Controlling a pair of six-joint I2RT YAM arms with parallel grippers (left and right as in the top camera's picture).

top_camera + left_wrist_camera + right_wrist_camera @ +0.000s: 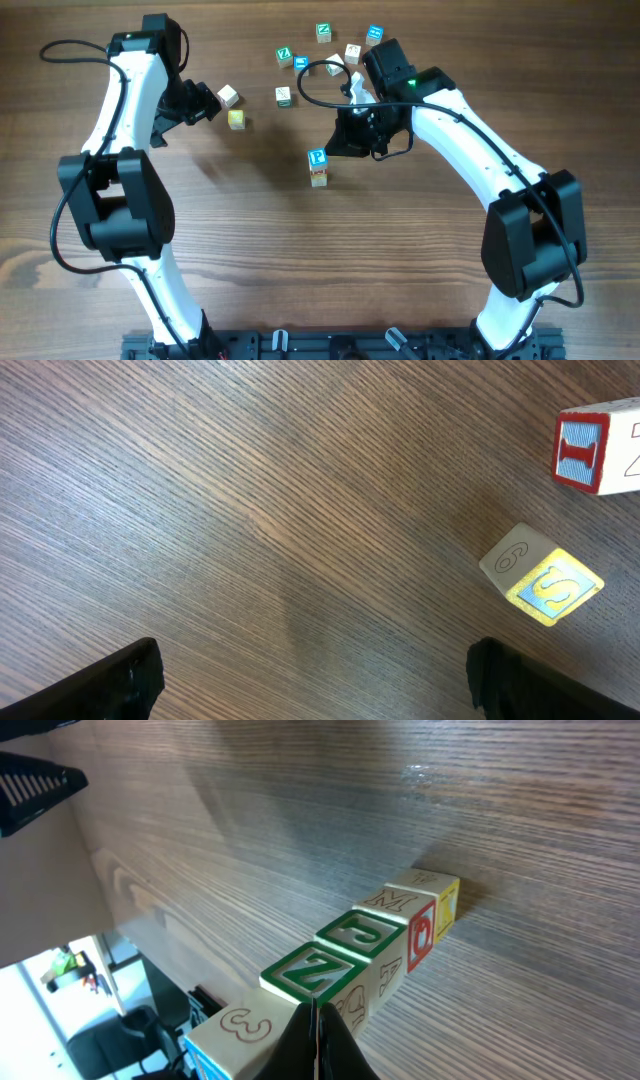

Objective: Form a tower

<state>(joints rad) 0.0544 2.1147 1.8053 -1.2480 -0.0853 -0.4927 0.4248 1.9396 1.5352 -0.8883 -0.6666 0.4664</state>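
While two white-and-black robot arms reach over a brown wood-grain table (250,250), the stacking looks well along, by my reading. Near the table's middle stands the tower (318,166), a narrow stack of small wooden letter cubes topped by a blue face with a white "P". Seen from the right wrist, it is about five cubes high.

The right gripper (315,1038) is pinched closed with nothing between its fingers. Its tip sits just beside the stack's upper cubes, level with a green "Z". I cannot tell whether it touches them.

The left gripper (318,685) is spread wide and empty over bare wood, well apart from the tower. Near it lie a pale cube with a yellow-and-blue "S" (545,578) and a red-framed "I" cube (592,450). More loose cubes (323,32) are scattered beyond.

Opening the right gripper around the tower's top seems the likely next step. The right gripper would have to do this without toppling the slim stack.
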